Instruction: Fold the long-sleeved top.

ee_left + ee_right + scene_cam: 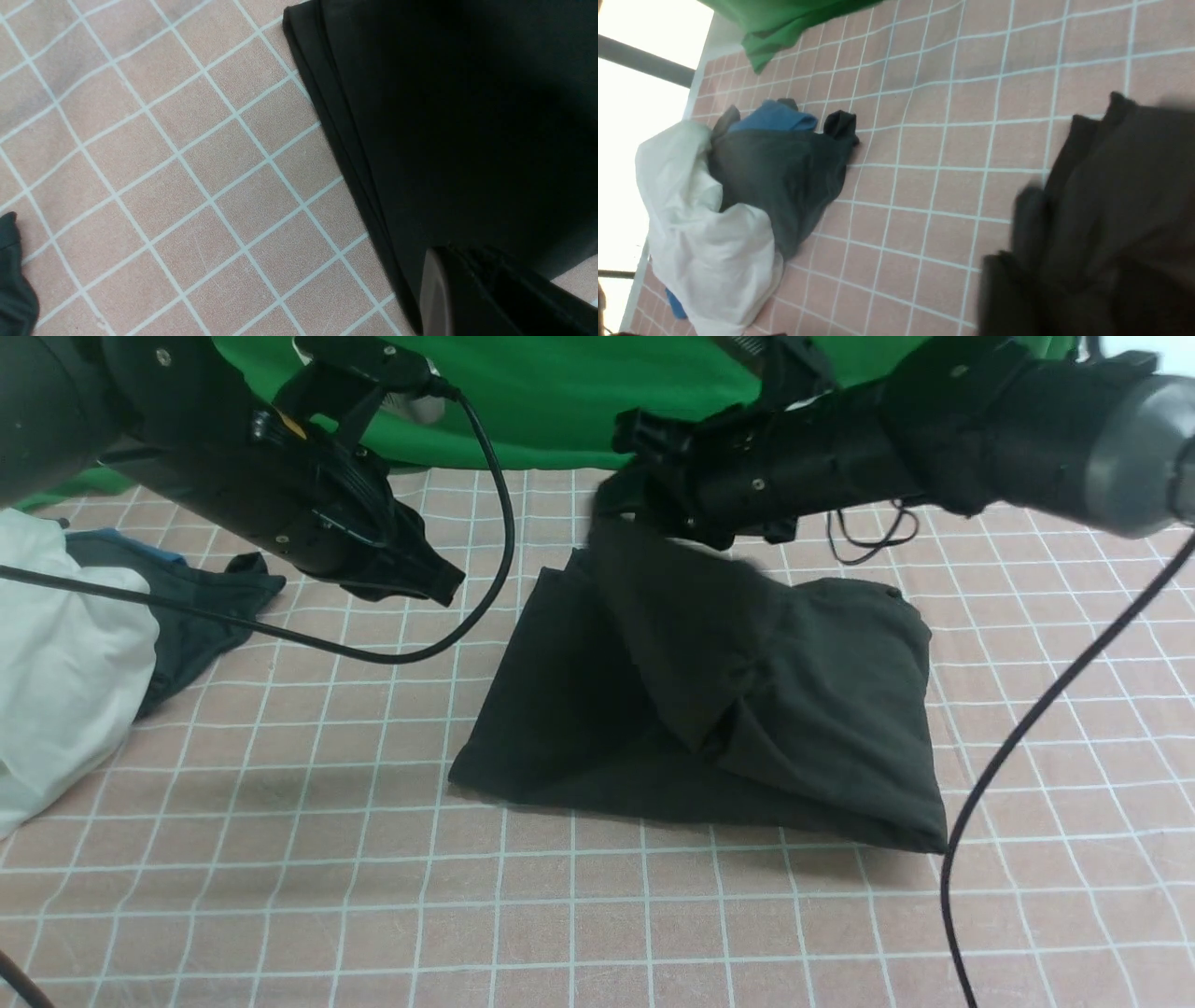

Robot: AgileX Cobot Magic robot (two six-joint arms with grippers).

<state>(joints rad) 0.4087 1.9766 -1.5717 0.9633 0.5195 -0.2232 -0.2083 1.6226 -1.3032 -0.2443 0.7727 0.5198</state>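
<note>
The black long-sleeved top (840,709) lay partly folded on the grid-patterned counter (280,915), one part raised towards the right tool (624,511); blur hid whether that tool gripped it. The left tool (454,590) was clenched, holding nothing.

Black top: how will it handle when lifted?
The top is probably floppy: its raised part sags in soft folds. Likely loose layers too, since its edges lie stacked and uneven, so one pinch may miss some.
</note>
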